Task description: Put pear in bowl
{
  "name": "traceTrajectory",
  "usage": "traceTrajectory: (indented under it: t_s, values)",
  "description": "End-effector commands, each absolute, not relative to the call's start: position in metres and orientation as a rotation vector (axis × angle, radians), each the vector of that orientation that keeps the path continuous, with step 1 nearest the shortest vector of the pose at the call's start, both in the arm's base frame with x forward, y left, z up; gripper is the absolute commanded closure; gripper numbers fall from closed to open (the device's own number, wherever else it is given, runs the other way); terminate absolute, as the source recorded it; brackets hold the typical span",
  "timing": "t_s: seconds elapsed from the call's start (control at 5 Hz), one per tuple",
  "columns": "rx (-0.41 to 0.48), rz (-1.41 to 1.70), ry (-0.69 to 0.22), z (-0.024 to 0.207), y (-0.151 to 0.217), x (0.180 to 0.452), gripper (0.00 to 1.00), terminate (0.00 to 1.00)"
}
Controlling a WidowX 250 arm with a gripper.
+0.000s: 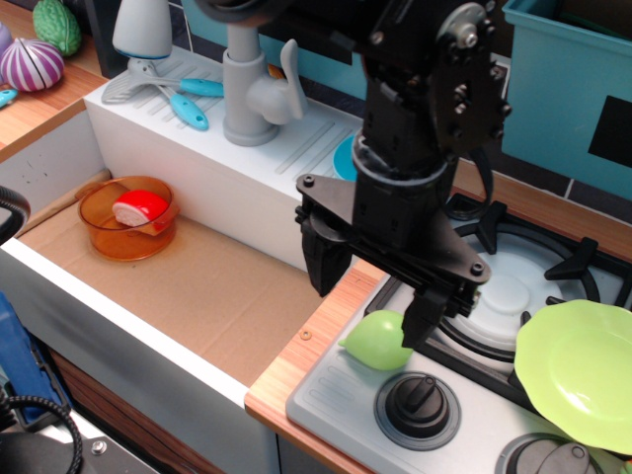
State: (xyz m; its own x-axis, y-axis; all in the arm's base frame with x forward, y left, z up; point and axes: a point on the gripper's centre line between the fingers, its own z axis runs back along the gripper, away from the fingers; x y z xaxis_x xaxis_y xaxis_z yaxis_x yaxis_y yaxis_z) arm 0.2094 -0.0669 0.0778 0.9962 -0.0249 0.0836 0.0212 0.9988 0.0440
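Observation:
The pear [376,342], smooth light green with its pointed end to the left, lies on the front left corner of the toy stove [336,405]. My gripper [375,294] hangs just above it, open, with one finger [326,262] to the pear's upper left and the other [425,321] above its right side. The jaws stand wide apart and hold nothing. The sky-blue bowl [344,158] shows only as a sliver on the white counter behind my arm; most of it is hidden.
A translucent orange bowl [128,222] holding a red-and-white item sits in the sink basin. A grey faucet [257,94] stands on the white ledge. A lime-green plate [578,360] lies on the burner at right. A black knob [416,406] is just in front of the pear.

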Motion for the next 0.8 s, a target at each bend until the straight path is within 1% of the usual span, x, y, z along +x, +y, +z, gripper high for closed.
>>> traceTrajectory:
  t_s: [0.0, 0.2, 0.4, 0.6]
  values:
    - [0.043, -0.023, -0.084, 0.078, -0.067, 0.209, 0.0, 0.0]
    - [0.046, 0.012, -0.122, 0.068, -0.071, 0.217, 0.0, 0.0]
    - [0.045, 0.024, -0.143, 0.064, -0.077, 0.223, 0.0, 0.0]
    - [0.022, 0.021, -0.172, 0.055, -0.072, 0.224, 0.0, 0.0]
